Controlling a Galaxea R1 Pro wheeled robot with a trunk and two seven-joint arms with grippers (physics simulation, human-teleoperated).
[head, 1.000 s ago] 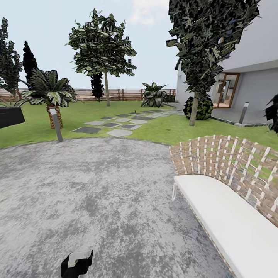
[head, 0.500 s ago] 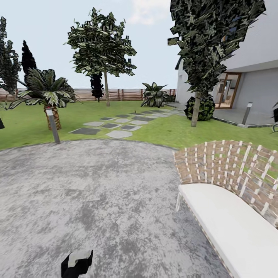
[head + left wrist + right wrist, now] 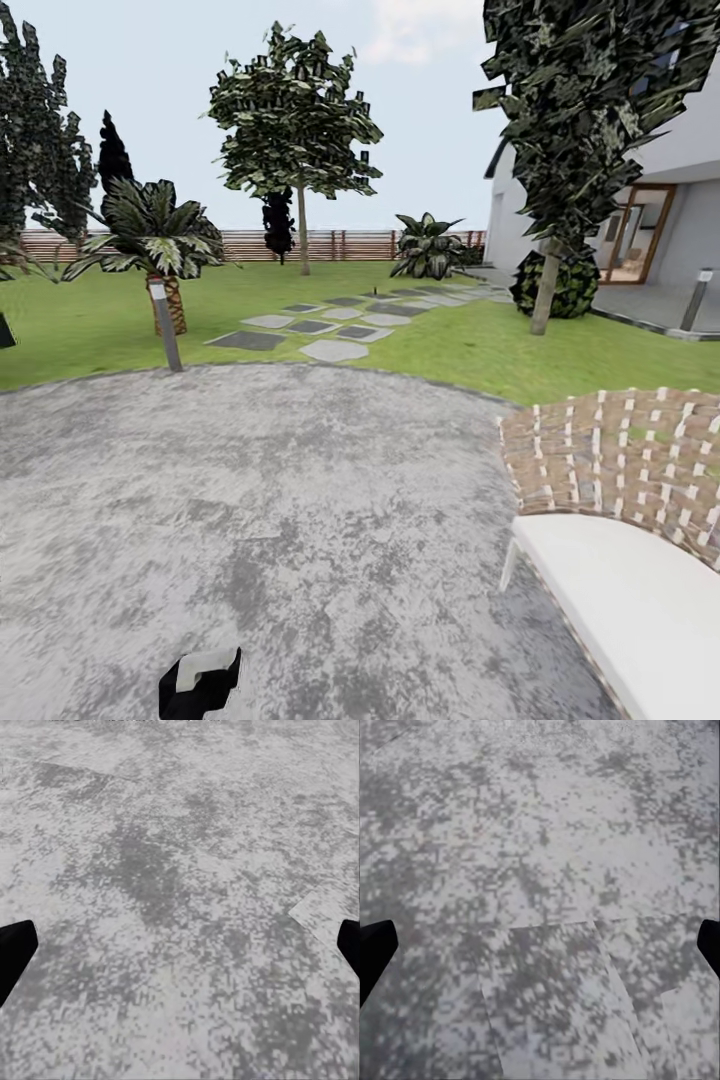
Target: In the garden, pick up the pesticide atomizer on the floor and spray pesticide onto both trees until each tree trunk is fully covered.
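1. Grey gravel circle (image 3: 250, 500) lies under us, with the green lawn (image 3: 470, 345) and a brown slat fence (image 3: 330, 243) beyond it.
2. We see several trees, among them one far off by the fence (image 3: 300, 130), one nearer the white house (image 3: 690, 190), its trunk (image 3: 545, 292) beside a round bush (image 3: 575, 285).
3. Our left gripper (image 3: 180, 945) and right gripper (image 3: 540, 945) hang over gravel, fingers spread wide, nothing between them.
4. We cannot make out the pesticide atomizer; a tiny dark speck on the stepping stones (image 3: 330, 325) is too small to tell.
5. A woven bench (image 3: 630, 520) stands at our right.
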